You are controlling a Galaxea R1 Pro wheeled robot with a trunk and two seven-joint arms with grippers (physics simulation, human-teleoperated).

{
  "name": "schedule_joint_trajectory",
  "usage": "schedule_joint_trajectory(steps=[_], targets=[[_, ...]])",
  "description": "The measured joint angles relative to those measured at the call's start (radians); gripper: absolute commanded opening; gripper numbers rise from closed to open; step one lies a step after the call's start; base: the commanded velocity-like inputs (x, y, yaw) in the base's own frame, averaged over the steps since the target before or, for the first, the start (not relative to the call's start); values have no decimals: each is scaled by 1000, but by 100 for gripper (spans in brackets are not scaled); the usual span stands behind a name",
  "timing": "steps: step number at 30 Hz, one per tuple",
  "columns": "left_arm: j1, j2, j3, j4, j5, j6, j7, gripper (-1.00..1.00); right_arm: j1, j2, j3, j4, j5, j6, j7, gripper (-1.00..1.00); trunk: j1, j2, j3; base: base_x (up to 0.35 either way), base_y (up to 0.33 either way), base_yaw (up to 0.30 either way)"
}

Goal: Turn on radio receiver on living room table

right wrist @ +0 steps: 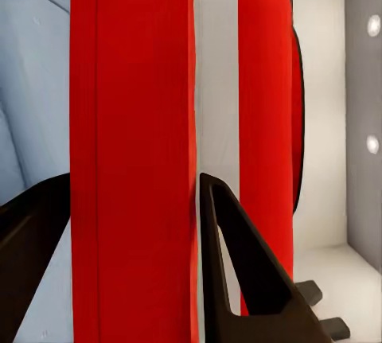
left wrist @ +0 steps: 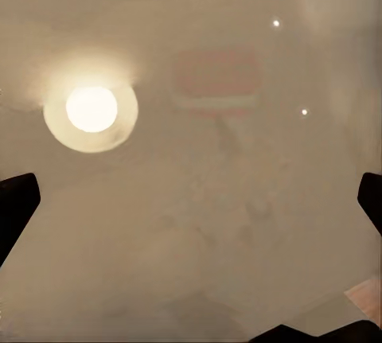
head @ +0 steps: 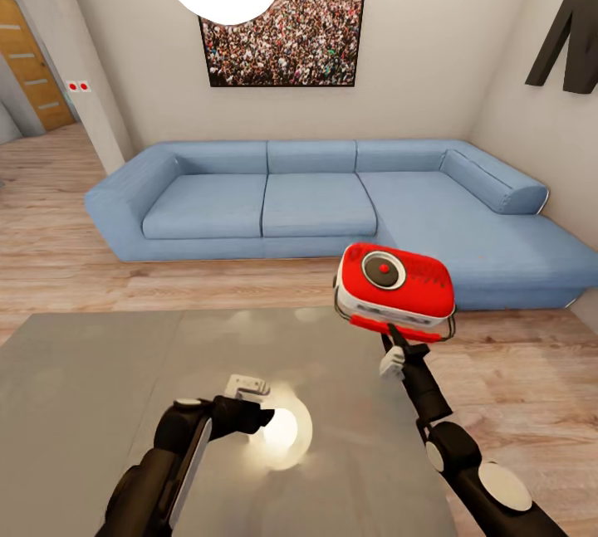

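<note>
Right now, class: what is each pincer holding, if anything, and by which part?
The right pincer grips the radio by its red carrying handle, lifted off the table. The left pincer holds nothing.

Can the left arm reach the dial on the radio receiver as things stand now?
Probably yes. The right gripper holds the radio receiver up past the table's far edge, its dial facing up and uncovered. The left gripper hovers low over the table with open space between.
</note>
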Motion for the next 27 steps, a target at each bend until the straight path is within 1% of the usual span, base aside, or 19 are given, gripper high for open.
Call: schedule_joint_trajectory(steps=[2, 3, 5, 7, 12, 14, 19, 27], targets=[[0, 1, 1, -11, 0, 19, -1, 100, 0, 1, 2, 3, 16, 3, 2, -100, 0, 0, 0, 0, 0, 0], [0, 1, 1, -12, 0, 21, -1, 100, 0, 2, 2, 3, 18, 4, 3, -100, 0, 0, 0, 0, 0, 0], [0, 1, 2, -15, 0, 25, -1, 100, 0, 17, 2, 1, 25, 10, 5, -100, 0, 0, 0, 0, 0, 0], [0, 2, 2, -16, -1, 28, -1, 100, 0, 40, 1, 1, 29, 22, 6, -100, 0, 0, 0, 0, 0, 0], [0, 2, 4, -17, -2, 34, -1, 100, 0, 63, 3, -2, 29, 35, 7, -100, 0, 0, 0, 0, 0, 0], [0, 4, 4, -17, -2, 34, -1, 100, 0, 65, 6, -2, 28, 36, 8, -100, 0, 0, 0, 0, 0, 0], [0, 25, 5, -18, 0, 36, -1, 100, 0, 65, 12, -3, 26, 39, 8, -100, 0, 0, 0, 0, 0, 0], [0, 29, 4, -18, 1, 37, -1, 100, 0, 63, 14, 1, 23, 38, 7, -100, 0, 0, 0, 0, 0, 0]])
